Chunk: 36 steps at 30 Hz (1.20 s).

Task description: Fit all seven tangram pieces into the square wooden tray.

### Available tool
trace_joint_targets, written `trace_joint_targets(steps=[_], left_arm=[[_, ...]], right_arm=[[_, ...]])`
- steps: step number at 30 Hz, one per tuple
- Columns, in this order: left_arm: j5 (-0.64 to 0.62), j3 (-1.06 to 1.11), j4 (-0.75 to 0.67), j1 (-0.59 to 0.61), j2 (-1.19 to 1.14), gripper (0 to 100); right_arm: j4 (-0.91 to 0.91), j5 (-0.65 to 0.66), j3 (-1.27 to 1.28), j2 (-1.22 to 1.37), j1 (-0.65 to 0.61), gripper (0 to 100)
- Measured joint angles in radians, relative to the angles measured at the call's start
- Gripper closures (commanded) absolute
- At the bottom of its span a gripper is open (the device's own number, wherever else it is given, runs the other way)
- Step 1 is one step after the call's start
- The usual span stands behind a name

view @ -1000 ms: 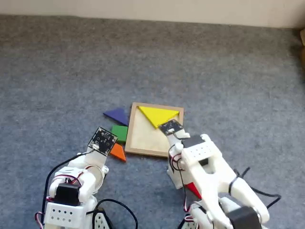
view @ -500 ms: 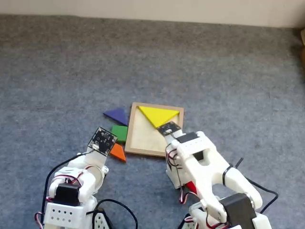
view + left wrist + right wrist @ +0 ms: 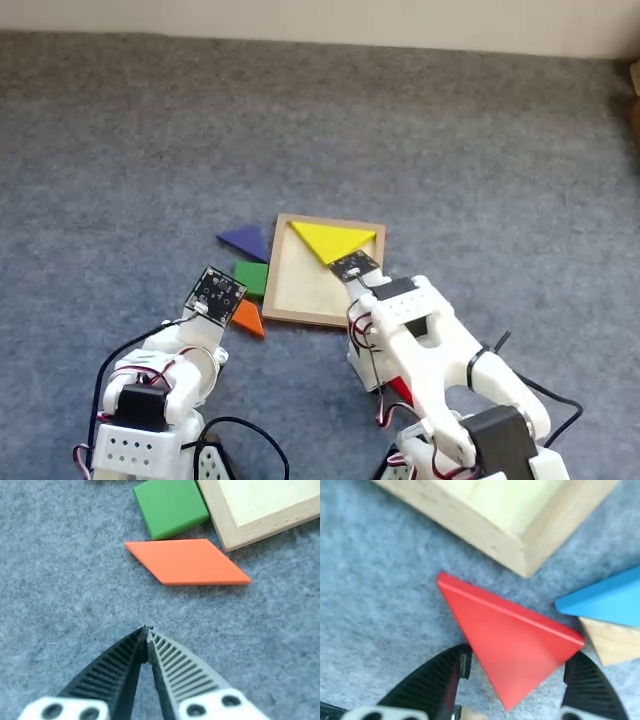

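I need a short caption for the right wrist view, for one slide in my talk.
Open right claw straddling the red triangle, just outside a corner of the wooden tray.

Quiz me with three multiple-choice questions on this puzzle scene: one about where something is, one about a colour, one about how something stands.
1. Where does the yellow triangle lie?
A) beside the tray
B) in the wooden tray
C) in a gripper

2. What colour is the triangle between the fingers of the right gripper?
A) red
B) purple
C) orange

3. How are the fingers of the left gripper?
A) wide open
B) shut on a piece
C) shut on nothing

Answers:
1 B, its whole shape sits within the tray's rim.
2 A, the red triangle lies between the open fingers.
3 C, their tips meet with nothing between them.
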<state>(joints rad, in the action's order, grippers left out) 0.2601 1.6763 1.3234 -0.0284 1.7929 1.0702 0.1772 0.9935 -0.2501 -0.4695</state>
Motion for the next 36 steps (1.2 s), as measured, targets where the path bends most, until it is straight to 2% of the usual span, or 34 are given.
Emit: trace_joint_targets(steps=[7,19,26,36], left_arm=[[0.0,0.0,0.0,0.0,0.0,100],[0.0,0.0,0.0,0.0,0.0,100],[0.0,0.0,0.0,0.0,0.0,100],[0.0,0.0,0.0,0.0,0.0,100]], right_arm=[[0.015,-0.002,-0.101,0.014,0.003,71.0],[0.014,-0.002,-0.107,0.014,0.002,71.0],[-0.107,-0.002,-0.089,0.034,0.0,71.0],[-0.123,-0.002,-0.077,0.048,-0.003,71.0]])
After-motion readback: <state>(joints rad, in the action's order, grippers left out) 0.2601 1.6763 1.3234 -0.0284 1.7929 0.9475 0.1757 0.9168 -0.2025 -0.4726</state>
